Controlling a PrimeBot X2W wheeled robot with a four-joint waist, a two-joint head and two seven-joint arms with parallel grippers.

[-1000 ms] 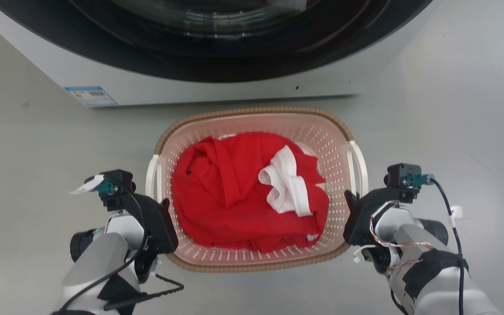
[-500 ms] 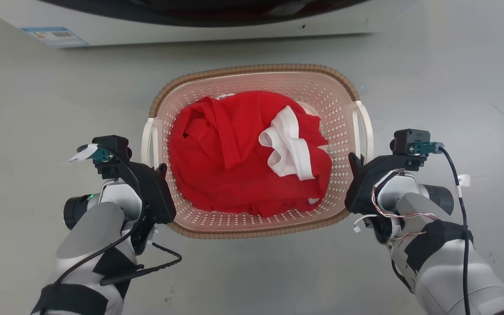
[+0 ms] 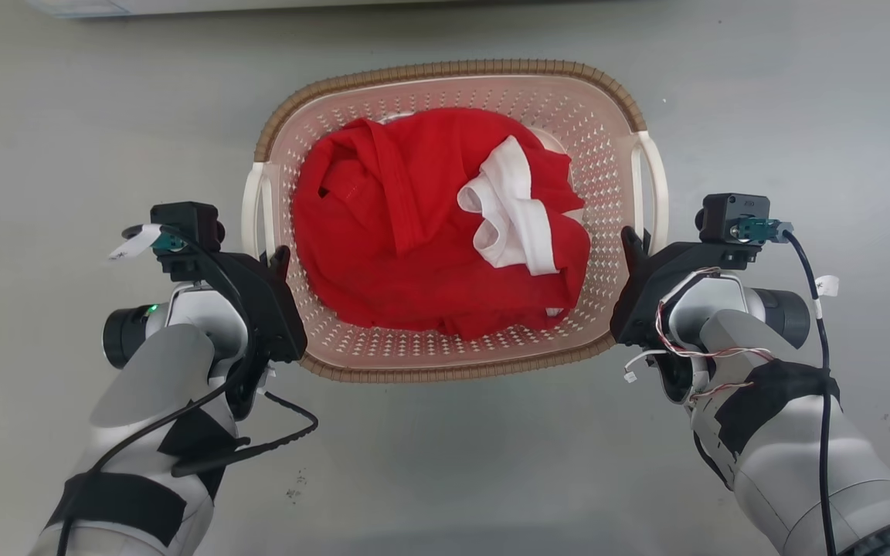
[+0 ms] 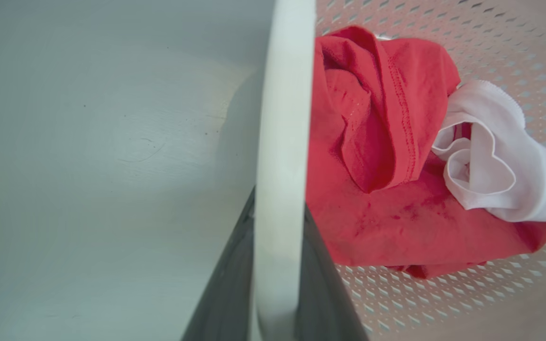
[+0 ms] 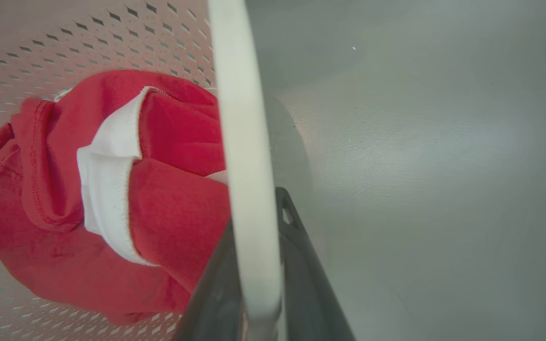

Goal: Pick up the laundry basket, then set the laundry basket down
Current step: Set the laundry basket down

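Note:
The laundry basket (image 3: 445,71), pale pinkish-cream with perforated walls and a brown woven rim, hangs between my two arms in the head view. It holds a red garment (image 3: 414,232) and a white cloth (image 3: 511,208). My left gripper (image 3: 275,259) is shut on the white left handle (image 3: 252,208); in the left wrist view its dark fingers (image 4: 225,284) flank that handle (image 4: 280,142). My right gripper (image 3: 630,239) is shut on the white right handle (image 3: 655,185); in the right wrist view its fingers (image 5: 301,265) flank this handle (image 5: 244,142).
The washing machine's white base (image 3: 259,4) is a thin strip at the top edge of the head view. Grey floor (image 3: 445,463) lies all around the basket, with a few dark specks near the bottom.
The head camera has shifted, and the washing machine has slid up almost out of view. The basket looks larger and closer to the camera. Both grippers have kept their hold on the handles.

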